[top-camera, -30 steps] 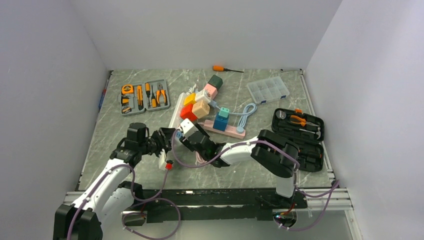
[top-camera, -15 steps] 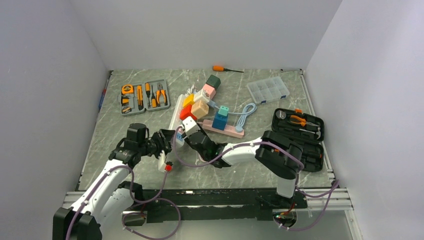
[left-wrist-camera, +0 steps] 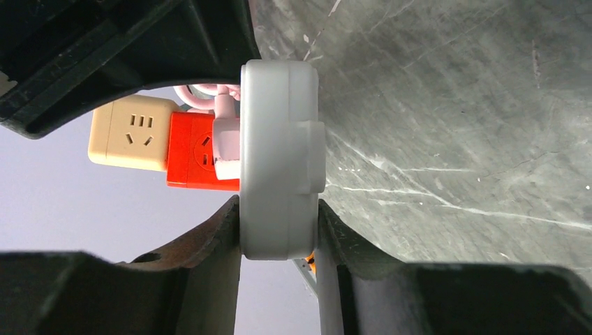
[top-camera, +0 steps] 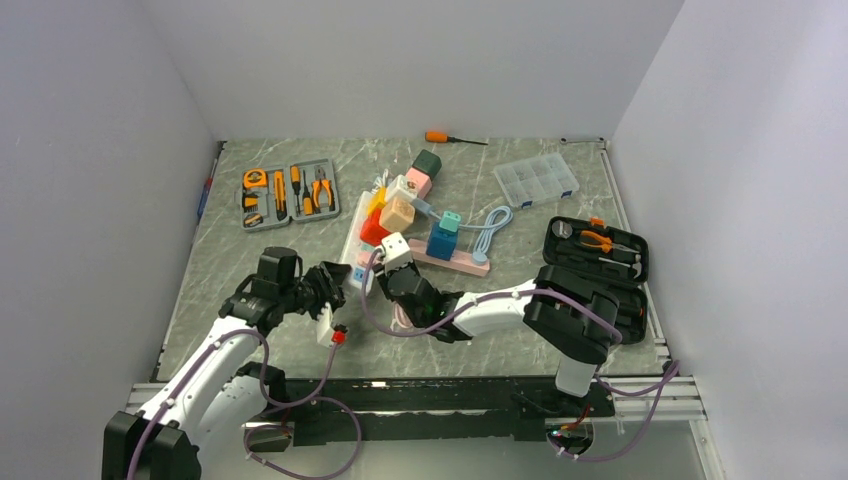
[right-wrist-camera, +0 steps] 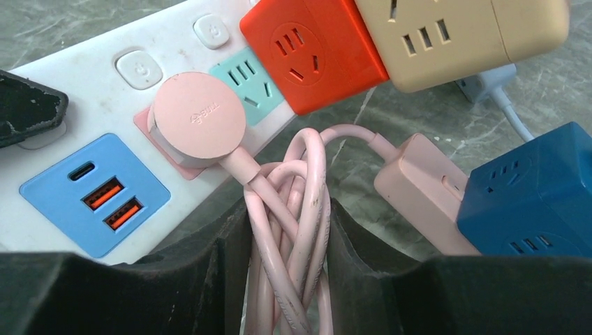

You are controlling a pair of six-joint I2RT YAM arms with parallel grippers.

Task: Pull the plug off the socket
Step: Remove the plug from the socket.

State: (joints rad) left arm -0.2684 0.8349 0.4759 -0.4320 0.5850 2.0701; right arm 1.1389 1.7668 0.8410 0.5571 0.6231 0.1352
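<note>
Pale pink on the round plug [right-wrist-camera: 199, 118] and on its cable [right-wrist-camera: 293, 216]. White on the power strip [right-wrist-camera: 77, 91], with a blue USB panel [right-wrist-camera: 94, 195] and a mint socket face [right-wrist-camera: 253, 85]. Beside these, an orange-red cube [right-wrist-camera: 314, 49], a beige cube [right-wrist-camera: 454, 35], a dark blue cube [right-wrist-camera: 530, 188]. Grey-green with thin white marble veins on the table [left-wrist-camera: 454, 105].

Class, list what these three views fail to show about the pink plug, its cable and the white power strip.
- Round pink plug: pins hidden by its own body, right wrist view.
- Coiled pink cable in the right tool: lower end cut off by the bottom edge, same view.
- Long white plastic power strip in the left tool: sockets unseen, edge-on, left wrist view.
</note>
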